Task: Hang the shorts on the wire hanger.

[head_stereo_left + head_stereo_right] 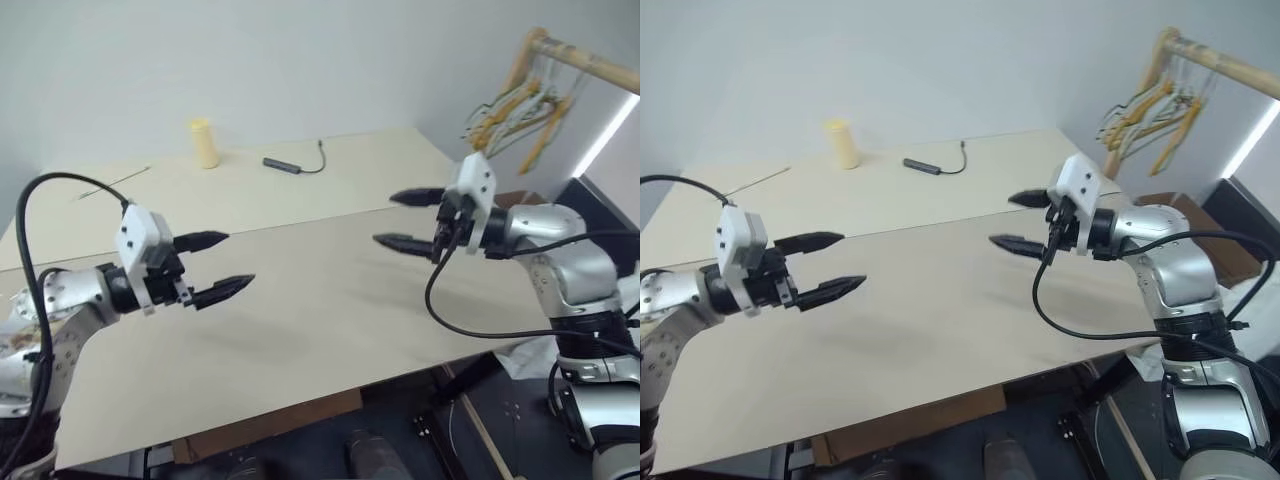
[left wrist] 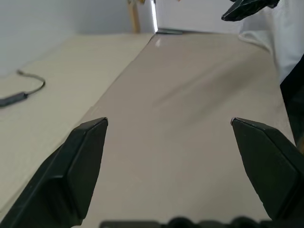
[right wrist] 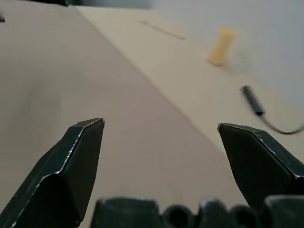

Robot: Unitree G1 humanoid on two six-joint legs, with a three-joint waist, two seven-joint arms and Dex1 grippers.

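overhead, both arms reach in over a pale table [image 1: 330,300], and each gripper hangs empty above the bare top. the left gripper [image 1: 215,265] sits low on the robot's left, its two black fingers spread wide and pointing toward the middle. the right gripper [image 1: 410,220] faces it from the other side, fingers likewise wide apart and nothing between them. the two grippers are well apart, with open tabletop between them.

toward the far side of the table stands a small yellow cylinder [image 1: 205,143], upright. near it lies a dark slim device [image 1: 282,165] with a short cable trailing off one end. further to the robot's left a thin straight rod [image 1: 112,183] rests flat on the surface; it may be a wire or a stick, the view is too faint to tell.

beyond the table's far right corner a wooden rail [image 1: 590,65] carries a bunch of yellow and green hangers [image 1: 515,110], clustered together. the shorts and the wire hanger cannot be picked out; the left wrist view catches something white [image 2: 285,42] past the table's edge, but what it is cannot be told.
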